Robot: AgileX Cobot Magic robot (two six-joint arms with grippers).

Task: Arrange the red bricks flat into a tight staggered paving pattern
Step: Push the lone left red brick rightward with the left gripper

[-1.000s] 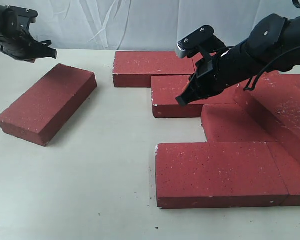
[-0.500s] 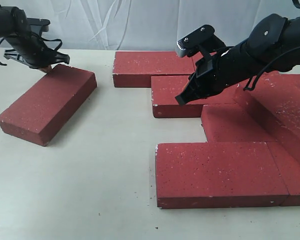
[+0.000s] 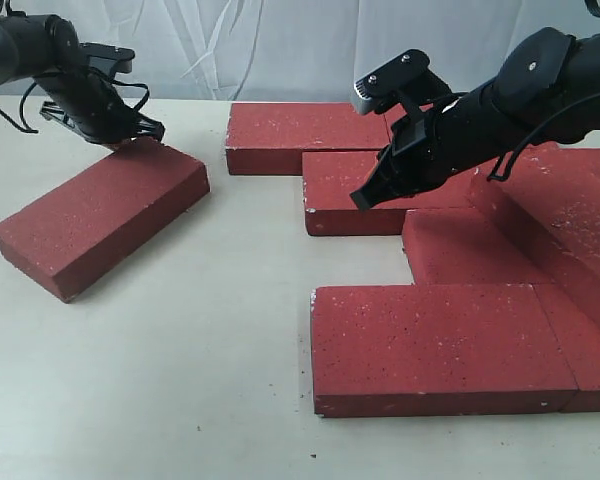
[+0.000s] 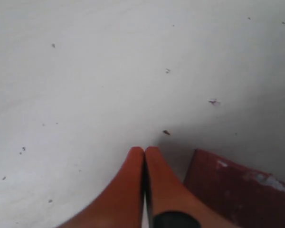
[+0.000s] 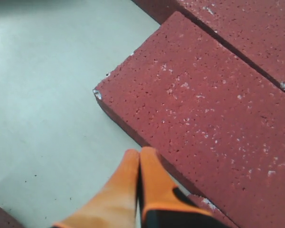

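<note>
One red brick [image 3: 100, 215] lies loose and slanted on the left of the table. My left gripper [image 3: 130, 135] is shut and empty, its tips against that brick's far corner; the left wrist view shows the shut tips [image 4: 144, 151] beside the brick's corner [image 4: 237, 190]. Several red bricks lie flat in stepped rows on the right: a back one [image 3: 300, 135], a second row [image 3: 335, 195], a third [image 3: 460, 245] and a front one [image 3: 430, 345]. My right gripper [image 3: 365, 198] hangs shut and empty at the second-row brick's left end [image 5: 204, 104], tips [image 5: 139, 153] by its edge.
A white cloth backdrop [image 3: 280, 50] closes off the far side. Bare cream table [image 3: 210, 330] lies between the loose brick and the paved rows. More red bricks [image 3: 570, 210] fill the right edge under my right arm.
My left gripper has come down and to the right onto the loose brick's far corner. The brick has swung, its far end shifting right. The right arm has stayed put.
</note>
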